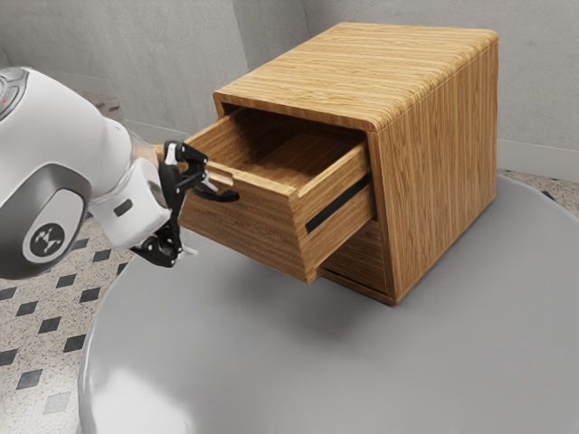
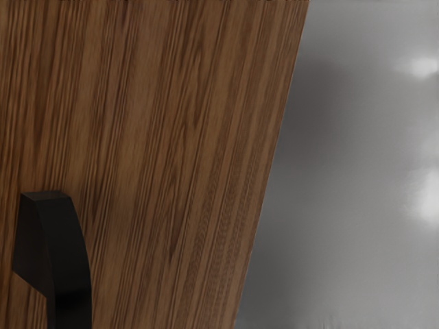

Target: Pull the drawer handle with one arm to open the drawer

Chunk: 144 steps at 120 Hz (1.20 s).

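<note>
A light wooden cabinet (image 1: 434,136) stands on the round grey table (image 1: 362,362). Its upper drawer (image 1: 339,203) is pulled well out toward the exterior view's left, and its inside looks bare. On the drawer front sits a black handle (image 1: 222,194). My gripper (image 1: 190,210) is at that front, its black fingers spread wide, one above and one below the handle, so it is open. In the wrist view the drawer's wooden front (image 2: 151,151) is very close, and the curved black handle (image 2: 58,260) shows close to the hand.
A lower drawer front (image 1: 362,262) sits closed beneath the open one. The table (image 2: 357,171) stretches out beside and in front of the cabinet. A checkered floor (image 1: 45,334) lies beyond the table's edge, with grey walls behind.
</note>
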Each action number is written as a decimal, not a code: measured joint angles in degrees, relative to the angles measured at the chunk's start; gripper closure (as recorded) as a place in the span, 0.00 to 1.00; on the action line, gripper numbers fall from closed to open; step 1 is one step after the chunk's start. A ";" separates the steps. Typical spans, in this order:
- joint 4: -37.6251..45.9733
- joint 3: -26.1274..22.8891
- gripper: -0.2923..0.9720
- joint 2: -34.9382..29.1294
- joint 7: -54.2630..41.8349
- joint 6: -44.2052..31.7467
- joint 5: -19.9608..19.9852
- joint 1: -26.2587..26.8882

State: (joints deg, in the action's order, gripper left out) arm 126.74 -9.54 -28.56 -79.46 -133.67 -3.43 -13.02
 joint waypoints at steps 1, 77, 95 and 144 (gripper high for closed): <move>0.07 -0.01 0.24 -0.08 0.00 0.00 0.02 0.00; 4.10 0.04 0.24 -4.51 0.12 0.55 0.72 0.01; 4.17 0.10 0.24 -4.80 0.11 0.65 0.80 0.01; -8.40 0.85 0.23 -2.16 5.37 10.15 3.78 -0.39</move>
State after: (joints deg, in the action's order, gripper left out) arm 118.34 -8.69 -30.71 -74.10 -123.53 0.35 -13.41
